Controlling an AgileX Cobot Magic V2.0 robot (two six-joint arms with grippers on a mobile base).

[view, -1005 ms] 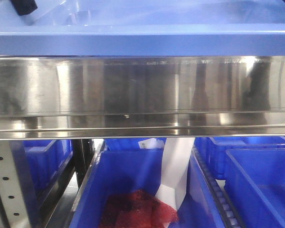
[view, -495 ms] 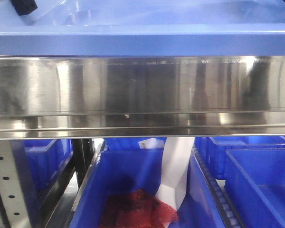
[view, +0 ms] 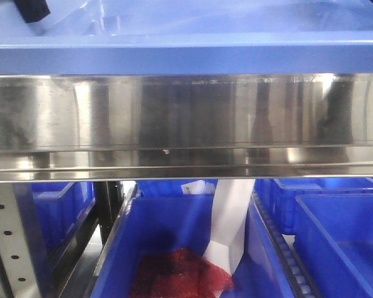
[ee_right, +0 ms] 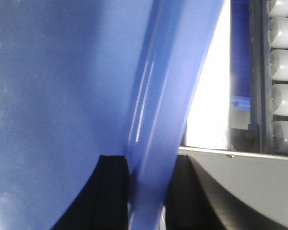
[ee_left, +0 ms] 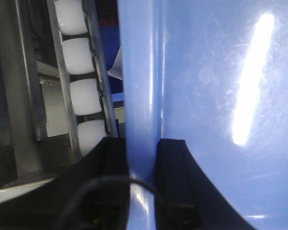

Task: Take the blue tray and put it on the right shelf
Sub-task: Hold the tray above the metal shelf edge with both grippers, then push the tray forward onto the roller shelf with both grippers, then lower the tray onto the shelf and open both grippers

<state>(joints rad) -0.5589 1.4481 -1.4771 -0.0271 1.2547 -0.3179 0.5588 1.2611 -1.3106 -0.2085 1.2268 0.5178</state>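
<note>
Left gripper (ee_left: 141, 143) and right gripper (ee_right: 146, 165) pinch the blue tray (view: 186, 59), everywhere cropped.

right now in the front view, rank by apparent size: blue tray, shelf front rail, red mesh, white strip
1. shelf front rail
2. blue tray, cropped by the frame
3. red mesh and white strip: about alike

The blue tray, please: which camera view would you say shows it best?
The exterior front-facing view: the blue tray spans the frame above the right shelf. The wrist views show only part of it, clamped in the left pincer and right pincer.
</note>
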